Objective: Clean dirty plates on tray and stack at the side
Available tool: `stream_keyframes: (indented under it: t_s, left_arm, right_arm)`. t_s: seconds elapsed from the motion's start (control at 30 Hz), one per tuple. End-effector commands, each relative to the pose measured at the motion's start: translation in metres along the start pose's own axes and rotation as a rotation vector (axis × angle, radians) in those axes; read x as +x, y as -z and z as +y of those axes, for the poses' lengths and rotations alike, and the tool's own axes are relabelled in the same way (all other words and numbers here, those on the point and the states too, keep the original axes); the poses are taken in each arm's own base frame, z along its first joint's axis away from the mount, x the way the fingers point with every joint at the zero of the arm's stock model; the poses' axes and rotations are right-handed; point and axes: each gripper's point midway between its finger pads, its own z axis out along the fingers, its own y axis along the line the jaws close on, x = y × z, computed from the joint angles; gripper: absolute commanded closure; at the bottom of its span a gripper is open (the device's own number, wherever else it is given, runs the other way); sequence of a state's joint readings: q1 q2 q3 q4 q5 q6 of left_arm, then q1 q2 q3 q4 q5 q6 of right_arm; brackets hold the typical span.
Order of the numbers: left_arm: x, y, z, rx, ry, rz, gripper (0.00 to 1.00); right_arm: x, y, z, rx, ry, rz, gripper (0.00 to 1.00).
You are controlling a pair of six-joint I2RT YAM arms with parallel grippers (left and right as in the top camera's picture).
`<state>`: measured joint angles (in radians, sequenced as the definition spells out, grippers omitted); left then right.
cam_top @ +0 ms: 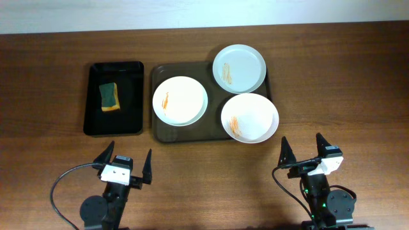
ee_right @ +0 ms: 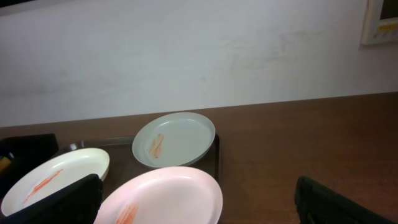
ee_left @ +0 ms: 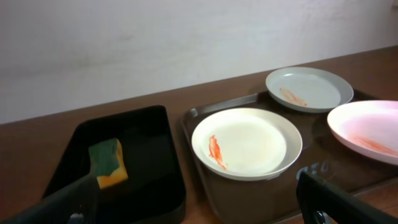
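Three white plates (cam_top: pixel 180 100) (cam_top: pixel 239 68) (cam_top: pixel 250 117) are seen on the dark brown tray (cam_top: pixel 192 134), each marked with an orange smear. One is laid on the left half of the tray, inside the rim, smear towards its left edge. One is set at the far right corner, its edge carried out past the far rim. One is placed at the near right corner, overhanging the right rim, smear on its near left part. The two right plates are just beside each other; contact cannot be told. The left plate is kept apart from both by a narrow gap. The tray is positioned mid-table (cam_top: pixel 51 76), long side across. A smaller black tray (cam_top: pixel 96 121) is set just beside it on the left, with a thin strip of wood between them. A sponge (cam_top: pixel 110 96), green on top with a yellow-orange layer, is laid inside the black tray, in its far half, touching no wall

The left gripper (cam_top: pixel 130 153) is positioned at the near side of the table, in front of the right part of the black tray, well apart from both trays. Its jaws are spread wide and nothing is gripped. The right gripper (cam_top: pixel 301 142) is located near the near right plate, towards the table's near edge, not touching it. Its jaws are likewise released, nothing between them. In both wrist views only dark finger ends are shown at the lower corners, plates beyond them. A black cable (cam_top: pixel 61 185) is looped beside the left arm's base
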<state>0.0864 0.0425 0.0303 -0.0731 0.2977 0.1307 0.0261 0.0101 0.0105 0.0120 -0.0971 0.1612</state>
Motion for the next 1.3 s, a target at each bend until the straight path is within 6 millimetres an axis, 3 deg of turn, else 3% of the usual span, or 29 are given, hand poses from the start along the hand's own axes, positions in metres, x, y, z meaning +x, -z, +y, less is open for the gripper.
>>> stream_keyframes:
  t_s: [0.0,0.3,0.53,0.73,0.83,1.07,1.13,1.27]
  left_arm:
    - [-0.024,0.006,-0.002,0.016,0.006,-0.026,0.01]
    - [-0.05,0.008,0.001,0.017,0.011,-0.009,0.01]
    - [-0.086,-0.005,0.013,0.004,0.024,0.036,0.01]
    - [-0.119,-0.033,0.026,0.013,0.046,0.107,0.01]
    - [-0.126,-0.05,0.033,0.022,0.068,0.179,0.01]
    - [-0.133,-0.094,0.047,0.052,0.137,0.411,0.01]
    - [-0.133,-0.108,0.051,0.071,0.131,0.494,0.01]
    - [-0.128,-0.116,0.053,0.09,0.141,0.583,0.01]
  right_arm:
    - [-0.012,0.002,0.006,-0.022,0.003,-0.026,0.02]
    - [-0.03,0.004,0.009,-0.026,0.04,-0.053,0.02]
    - [-0.059,-0.001,0.013,-0.023,0.038,-0.03,0.02]
    - [-0.082,-0.02,0.019,-0.031,0.048,0.085,0.02]
    - [-0.093,-0.031,0.023,-0.035,0.038,0.166,0.02]
    - [-0.116,-0.06,0.027,-0.027,0.009,0.372,0.02]
    - [-0.117,-0.071,0.034,-0.057,-0.016,0.481,0.02]
    - [-0.109,-0.085,0.045,-0.104,-0.072,0.676,0.02]
